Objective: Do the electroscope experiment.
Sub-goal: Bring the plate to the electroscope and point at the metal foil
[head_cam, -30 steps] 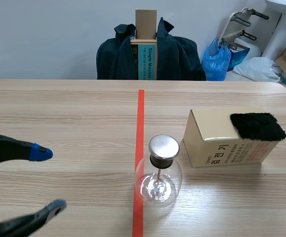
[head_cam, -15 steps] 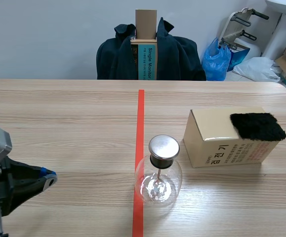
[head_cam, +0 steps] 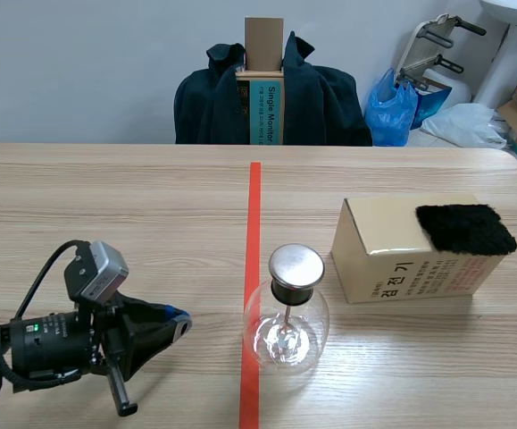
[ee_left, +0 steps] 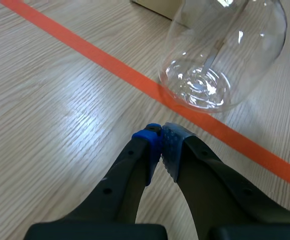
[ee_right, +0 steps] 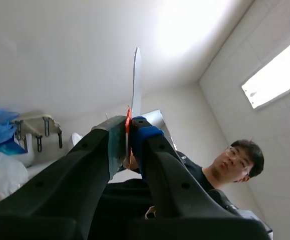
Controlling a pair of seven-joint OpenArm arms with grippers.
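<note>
**Q:** Left gripper (ee_left: 161, 135)?
**A:** Pads pressed together on nothing. It is low over the wooden table (head_cam: 133, 206), near left, tips aimed at the flask.

**Q:** Right gripper (ee_right: 128, 127)?
**A:** Clamped on a thin pale flat strip (ee_right: 135, 75), pointing up, outside the scene view.

**Q:** Task piece?
**A:** A clear round glass electroscope flask with metal disc cap (head_cam: 296, 265), near centre on the tape line. Just right of it is a tan cardboard box (head_cam: 392, 259), with a black fuzzy cloth (head_cam: 465, 228) on top.

**Q:** Handling?
**A:** Likely best to steady the bulb low and gently, and bring the strip to the disc only.
</note>
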